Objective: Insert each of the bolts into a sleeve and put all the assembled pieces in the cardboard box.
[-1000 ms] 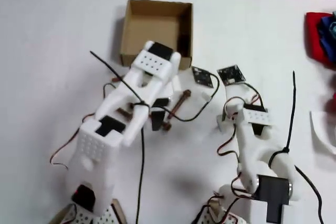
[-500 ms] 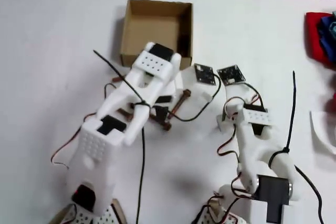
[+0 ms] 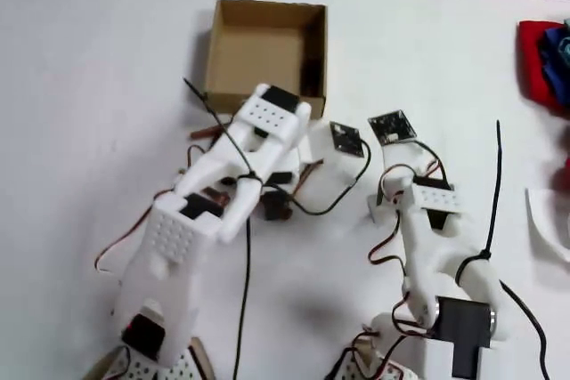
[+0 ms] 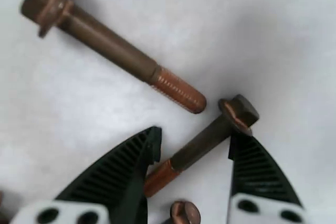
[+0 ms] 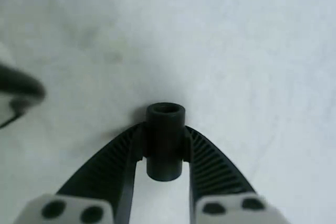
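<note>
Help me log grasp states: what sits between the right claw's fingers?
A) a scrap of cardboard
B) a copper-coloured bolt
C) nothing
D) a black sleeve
D: in the right wrist view, the right claw is shut on a black sleeve, whose open bore shows at its far end.

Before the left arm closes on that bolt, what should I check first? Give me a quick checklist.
1. Left gripper open: ok.
2. Target bolt sits between its fingers: ok, though it lies slanted across the gap.
3. Second bolt clear of the fingers: ok, apart from the target.
4. Fingers low enough to grip the shank: cannot tell.
5. Right gripper shut on the sleeve, open bore facing away from it: ok.
6. Cardboard box has bare floor free: ok.
</note>
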Tool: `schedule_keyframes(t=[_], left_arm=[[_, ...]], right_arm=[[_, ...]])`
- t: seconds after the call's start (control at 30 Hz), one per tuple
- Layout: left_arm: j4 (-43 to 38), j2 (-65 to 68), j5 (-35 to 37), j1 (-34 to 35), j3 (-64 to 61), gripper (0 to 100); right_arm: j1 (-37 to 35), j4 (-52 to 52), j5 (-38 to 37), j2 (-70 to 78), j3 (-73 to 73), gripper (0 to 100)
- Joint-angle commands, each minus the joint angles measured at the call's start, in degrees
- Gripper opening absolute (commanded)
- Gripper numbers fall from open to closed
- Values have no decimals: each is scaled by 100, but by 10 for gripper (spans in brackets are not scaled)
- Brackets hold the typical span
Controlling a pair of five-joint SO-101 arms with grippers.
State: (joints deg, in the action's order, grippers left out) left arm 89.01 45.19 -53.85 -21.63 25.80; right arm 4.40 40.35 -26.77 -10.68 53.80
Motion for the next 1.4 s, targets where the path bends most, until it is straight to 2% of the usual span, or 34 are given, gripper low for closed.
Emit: schedule_keyframes(t=[0.0, 0.07, 0.13, 0.3, 0.37, 0.6, 0.77, 1.0, 1.1, 1.17, 1.37], left_arm=[[-202, 70, -26, -53, 101, 135], [-185, 79, -26, -26, 101, 20], [-176, 79, 9, 18, 92, 42], [-158, 26, 167, 211, 84, 25], [-62, 18, 387, 264, 101, 24], [510, 18, 492, 264, 110, 24], [466, 18, 1662, 545, 171, 24], [818, 79, 4255, 738, 549, 25], [835, 26, 5134, 703, 576, 25], [835, 26, 5363, 695, 576, 25], [818, 26, 5407, 695, 585, 52]], right_arm=[[66, -84, 62, 40, -123, 21], [66, -92, 193, 40, -123, 21], [66, -136, 237, 40, -123, 21], [75, -136, 255, 40, -114, 21], [92, -136, 316, 40, -114, 21], [312, -207, 738, 40, -114, 21], [303, -215, 738, 40, -114, 21], [286, -215, 721, 40, -114, 21], [277, -215, 712, 40, -114, 21], [277, -215, 712, 40, -114, 21], [277, -215, 703, 40, -114, 21]])
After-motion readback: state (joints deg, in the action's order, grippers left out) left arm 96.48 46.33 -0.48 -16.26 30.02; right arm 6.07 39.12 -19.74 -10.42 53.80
